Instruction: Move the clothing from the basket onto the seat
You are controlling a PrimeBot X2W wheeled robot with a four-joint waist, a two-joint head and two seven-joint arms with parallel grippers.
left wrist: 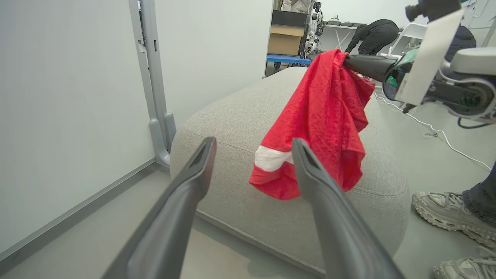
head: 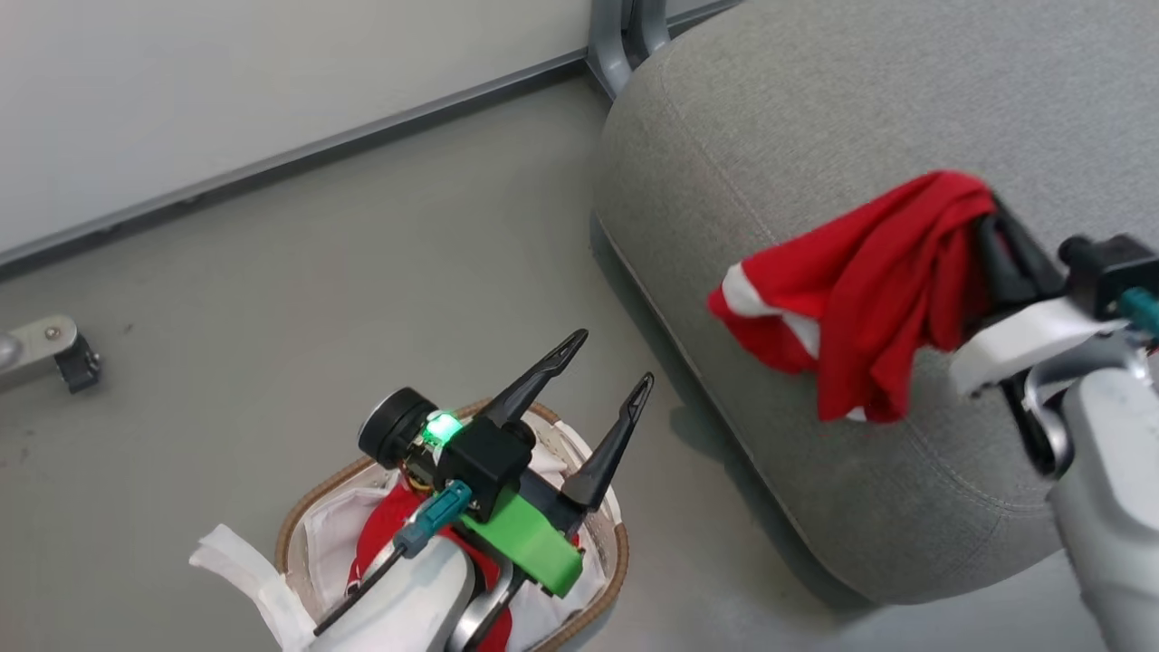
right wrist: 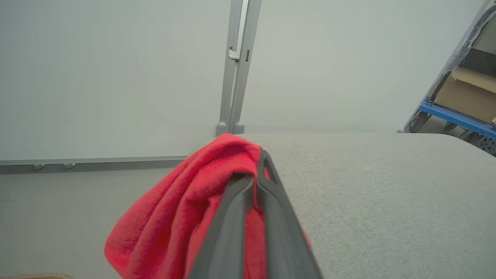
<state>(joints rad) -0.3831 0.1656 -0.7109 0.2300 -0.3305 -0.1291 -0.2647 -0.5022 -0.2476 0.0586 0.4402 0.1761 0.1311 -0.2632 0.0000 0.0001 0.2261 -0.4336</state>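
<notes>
The right gripper [right wrist: 254, 167] has its 2 fingers pinched almost together on a red garment [head: 869, 290] with a white band. It hangs over the near left edge of the grey seat [head: 815, 100]; whether it touches the cushion is unclear. The left gripper [head: 614, 357], spread wide and empty, hovers above the basket [head: 621, 554] on the floor [head: 362, 272] left of the seat, where more red clothing [head: 380, 525] lies in a white liner [head: 330, 543].
</notes>
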